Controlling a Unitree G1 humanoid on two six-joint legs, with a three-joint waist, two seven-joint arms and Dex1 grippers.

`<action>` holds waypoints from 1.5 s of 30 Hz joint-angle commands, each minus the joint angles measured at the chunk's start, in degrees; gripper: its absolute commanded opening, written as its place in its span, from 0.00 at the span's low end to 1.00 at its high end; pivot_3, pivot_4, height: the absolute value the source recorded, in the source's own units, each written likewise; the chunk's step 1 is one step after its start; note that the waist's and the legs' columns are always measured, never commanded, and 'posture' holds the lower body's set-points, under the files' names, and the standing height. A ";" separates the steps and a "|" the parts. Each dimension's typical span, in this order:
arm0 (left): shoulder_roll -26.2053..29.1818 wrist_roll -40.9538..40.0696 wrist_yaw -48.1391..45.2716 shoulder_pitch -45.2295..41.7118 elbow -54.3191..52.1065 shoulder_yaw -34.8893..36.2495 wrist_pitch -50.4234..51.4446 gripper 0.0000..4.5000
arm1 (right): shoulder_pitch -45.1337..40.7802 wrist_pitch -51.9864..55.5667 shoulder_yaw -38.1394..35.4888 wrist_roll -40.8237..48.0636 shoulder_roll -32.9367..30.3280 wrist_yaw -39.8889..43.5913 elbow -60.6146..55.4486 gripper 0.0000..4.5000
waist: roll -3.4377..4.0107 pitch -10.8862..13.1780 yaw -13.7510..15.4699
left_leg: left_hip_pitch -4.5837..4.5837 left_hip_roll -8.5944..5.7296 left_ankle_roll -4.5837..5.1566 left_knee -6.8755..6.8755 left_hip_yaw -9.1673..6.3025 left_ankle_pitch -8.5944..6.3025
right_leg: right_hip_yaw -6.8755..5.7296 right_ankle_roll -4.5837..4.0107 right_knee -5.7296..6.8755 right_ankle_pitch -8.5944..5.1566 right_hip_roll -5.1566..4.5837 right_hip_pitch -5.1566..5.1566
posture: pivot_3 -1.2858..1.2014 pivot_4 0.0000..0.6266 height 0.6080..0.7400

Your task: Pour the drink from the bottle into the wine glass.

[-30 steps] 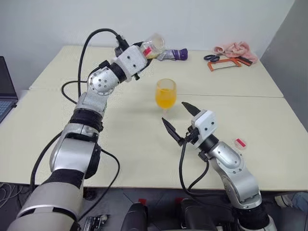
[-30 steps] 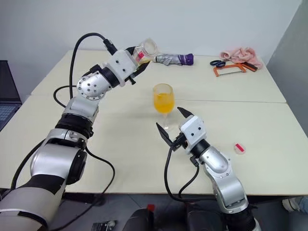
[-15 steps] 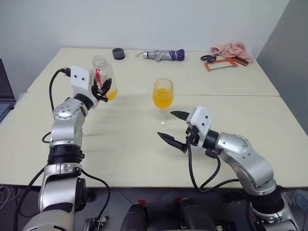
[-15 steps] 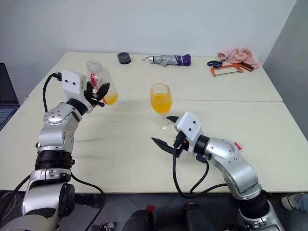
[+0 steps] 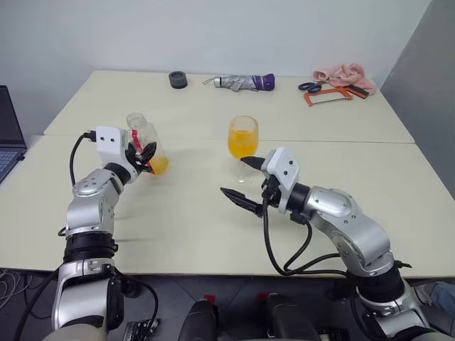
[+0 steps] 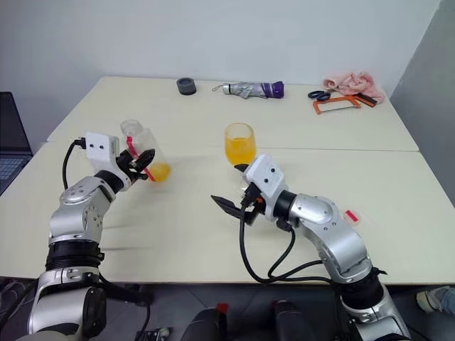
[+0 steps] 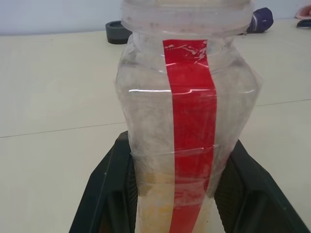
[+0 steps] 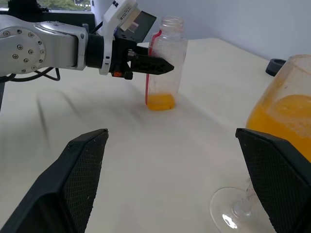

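Note:
The bottle (image 5: pixel 142 141) stands upright and uncapped at the left of the table, clear with a red stripe (image 7: pixel 190 121). My left gripper (image 5: pixel 147 154) is shut on its lower body. A little of the orange drink (image 8: pixel 160 102) sits in its bottom. Whether its base touches the table I cannot tell. The wine glass (image 5: pixel 243 138) stands mid-table, its bowl more than half full of the orange drink. My right gripper (image 6: pixel 226 186) is open just in front of the glass, holding nothing; the glass (image 8: pixel 284 116) shows by one finger (image 8: pixel 277 179).
Along the far edge lie a black round object (image 5: pixel 178 79), a folded umbrella (image 5: pixel 242 82), scissors (image 5: pixel 309 86), an orange tool (image 5: pixel 330 94) and a pink cloth (image 5: pixel 345 72). A small red-and-white cap (image 6: pixel 350 215) lies right of my right arm. A laptop (image 5: pixel 7 135) sits far left.
My left arm has swung left and down, turning the bottle from tipped on its side above the table to upright near it. The right gripper has turned a little to the left and stays open.

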 commanded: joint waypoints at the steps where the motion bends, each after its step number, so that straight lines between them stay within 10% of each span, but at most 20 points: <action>1: 1.27 0.93 -0.49 -0.64 1.42 0.21 -2.56 0.38 | -1.78 -1.41 -0.33 -0.19 0.61 -0.38 -0.83 1.00 | 0.00 0.00 -0.01 | 0.00 0.00 0.00 0.00 0.00 0.00 | 0.00 0.00 0.00 0.00 0.00 0.00 | 0.52 0.24 1.00; 11: 0.32 0.33 -0.69 1.86 -0.02 0.43 -5.58 0.99 | -1.42 -1.85 -0.15 -0.30 0.46 -0.11 -0.73 1.00 | 0.00 0.00 -0.04 | 0.00 0.01 0.00 -0.01 0.00 0.00 | 0.00 0.00 -0.01 0.00 0.00 0.00 | 0.52 0.24 1.00; 30: -5.48 -2.66 9.93 21.22 -26.20 5.37 0.12 0.99 | 21.22 -28.07 -8.34 -7.46 4.11 -10.64 10.56 1.00 | -0.01 0.00 0.23 | 0.01 0.12 0.00 -0.07 0.05 -0.01 | 0.11 0.02 -0.10 -0.01 -0.07 0.00 | 0.52 0.24 1.00; 45: -9.43 -4.63 10.12 30.15 -38.34 4.66 2.93 0.99 | 18.60 -35.37 -13.35 -8.45 7.59 -14.36 20.87 1.00 | -0.03 -0.01 0.43 | 0.26 0.06 -0.02 -0.52 0.43 0.00 | 0.41 0.10 -0.34 -0.06 0.01 0.01 | 0.52 0.24 1.00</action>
